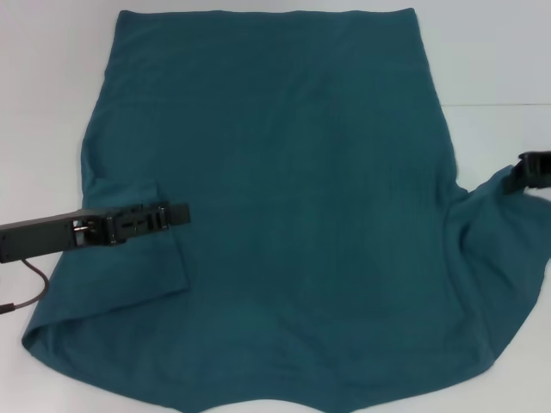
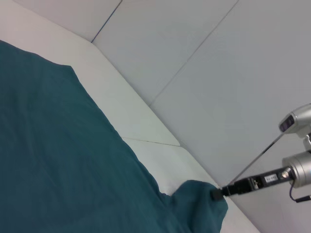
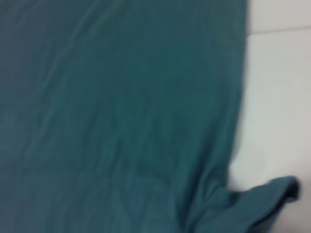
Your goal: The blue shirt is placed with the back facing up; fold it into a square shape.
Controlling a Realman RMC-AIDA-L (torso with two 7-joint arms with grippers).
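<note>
Two tools work the blue shirt on the table.
Left tool over folded sleeve, state unclear; right tool pinches the other sleeve, which could slip and bunch.

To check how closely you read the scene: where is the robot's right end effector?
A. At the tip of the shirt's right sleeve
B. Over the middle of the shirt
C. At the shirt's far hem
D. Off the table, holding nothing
A: the right end effector sits at the tip of the right sleeve of the shirt, which bunches up toward it in the head and left wrist views.
</note>
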